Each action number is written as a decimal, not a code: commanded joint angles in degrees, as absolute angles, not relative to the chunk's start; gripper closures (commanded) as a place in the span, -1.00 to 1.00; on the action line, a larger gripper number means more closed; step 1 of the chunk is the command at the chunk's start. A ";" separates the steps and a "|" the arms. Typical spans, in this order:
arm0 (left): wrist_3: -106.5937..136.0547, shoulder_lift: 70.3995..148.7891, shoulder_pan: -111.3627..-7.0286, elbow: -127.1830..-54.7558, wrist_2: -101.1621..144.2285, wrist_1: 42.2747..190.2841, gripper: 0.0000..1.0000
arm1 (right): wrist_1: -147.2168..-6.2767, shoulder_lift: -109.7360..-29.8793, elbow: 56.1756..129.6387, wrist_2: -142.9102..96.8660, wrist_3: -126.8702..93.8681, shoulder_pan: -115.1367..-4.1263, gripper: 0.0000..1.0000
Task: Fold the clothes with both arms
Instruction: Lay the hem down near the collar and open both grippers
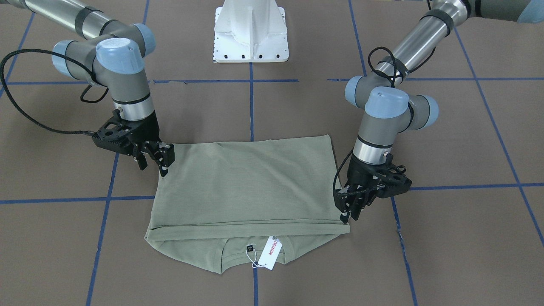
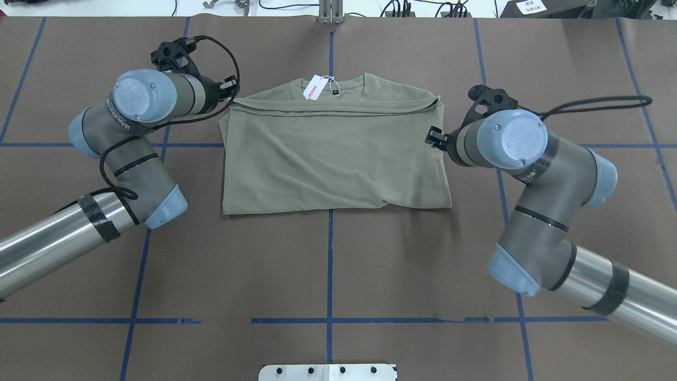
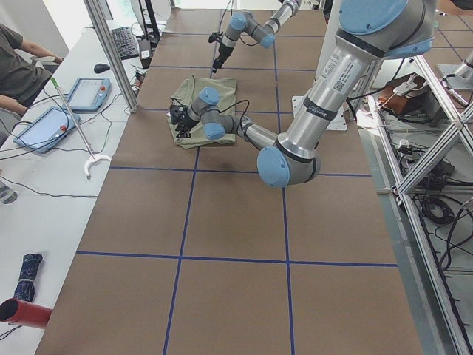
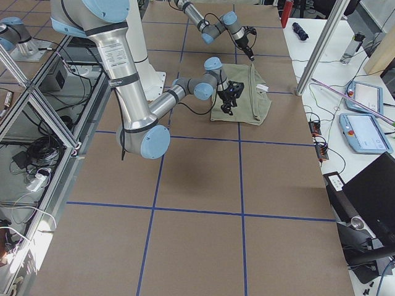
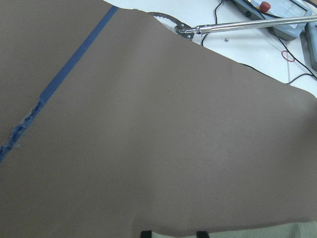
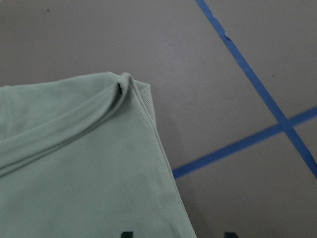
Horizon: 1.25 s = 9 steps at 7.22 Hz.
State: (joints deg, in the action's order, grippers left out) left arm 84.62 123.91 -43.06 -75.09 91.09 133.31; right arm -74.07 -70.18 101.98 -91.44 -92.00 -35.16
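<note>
The green shirt lies flat in the middle of the brown table. It is folded in half, so the doubled body makes a neat rectangle. The collar pokes out on the side away from the robot, with a white hang tag resting on it.

The left gripper points down at the fold's corner nearest the collar. Its fingers are slightly parted, with nothing pinched between them. I can't tell whether the tips touch the cloth.

The right gripper is at the opposite side edge, closer to the robot's end of the shirt. It is spread wider and is also empty. In its wrist view one fingertip is over the fabric and the other over bare table.

The white pedestal stands well apart from the shirt, between the two arms
</note>
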 commanded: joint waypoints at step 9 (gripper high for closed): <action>84.73 123.22 -43.07 -75.94 91.41 133.15 0.16 | -74.09 -75.06 104.41 -83.24 -102.92 -25.40 1.00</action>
